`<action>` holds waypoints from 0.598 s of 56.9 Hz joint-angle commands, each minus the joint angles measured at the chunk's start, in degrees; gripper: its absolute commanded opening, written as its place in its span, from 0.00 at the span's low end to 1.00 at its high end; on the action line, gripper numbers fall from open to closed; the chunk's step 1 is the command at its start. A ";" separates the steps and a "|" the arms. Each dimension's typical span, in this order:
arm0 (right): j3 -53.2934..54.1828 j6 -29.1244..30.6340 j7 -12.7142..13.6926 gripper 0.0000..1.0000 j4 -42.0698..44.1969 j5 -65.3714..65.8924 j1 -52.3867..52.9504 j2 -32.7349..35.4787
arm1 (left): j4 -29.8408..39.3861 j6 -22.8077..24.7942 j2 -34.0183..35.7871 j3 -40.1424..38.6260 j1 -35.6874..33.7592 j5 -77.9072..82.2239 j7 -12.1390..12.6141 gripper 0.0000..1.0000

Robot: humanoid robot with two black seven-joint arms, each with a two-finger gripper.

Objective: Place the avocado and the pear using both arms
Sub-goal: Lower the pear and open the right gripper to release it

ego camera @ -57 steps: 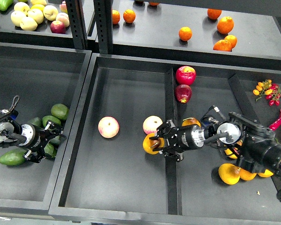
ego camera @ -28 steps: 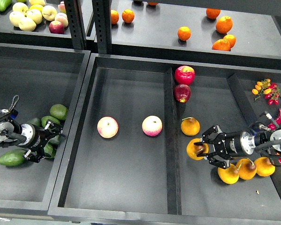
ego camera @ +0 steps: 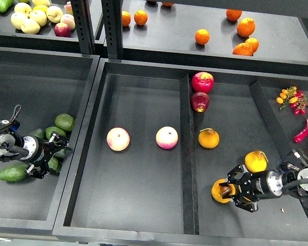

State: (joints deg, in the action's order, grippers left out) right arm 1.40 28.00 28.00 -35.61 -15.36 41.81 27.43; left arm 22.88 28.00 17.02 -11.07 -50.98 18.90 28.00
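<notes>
The pear (ego camera: 222,190), orange-yellow with a dark brown spot, is low in the right compartment near its front. My right gripper (ego camera: 235,190) comes in from the right and is shut on it. Several dark green avocados (ego camera: 65,122) lie in a pile in the left tray (ego camera: 20,92). My left gripper (ego camera: 51,156) sits in that pile, its jaws on either side of one avocado (ego camera: 53,164), which is mostly hidden by the fingers.
Two pink-yellow apples (ego camera: 118,139) (ego camera: 167,137) lie in the middle compartment. In the right compartment are a stemmed orange fruit (ego camera: 209,138), another (ego camera: 256,161) and two red apples (ego camera: 203,82). A divider (ego camera: 187,154) separates the compartments. Oranges (ego camera: 202,36) sit on the back shelf.
My right gripper has carried the pear from over the divider rightward and toward the front of the right compartment. The left arm has not moved.
</notes>
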 commanded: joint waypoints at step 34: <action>2.63 0.00 0.00 0.82 -3.15 1.56 0.99 1.57 | 0.50 0.00 -0.50 -1.85 -0.53 -0.09 0.00 0.94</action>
State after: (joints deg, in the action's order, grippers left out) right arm 3.00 28.00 28.00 -37.34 -14.28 42.25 28.28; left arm 22.83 28.00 16.38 -11.47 -51.63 18.89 28.00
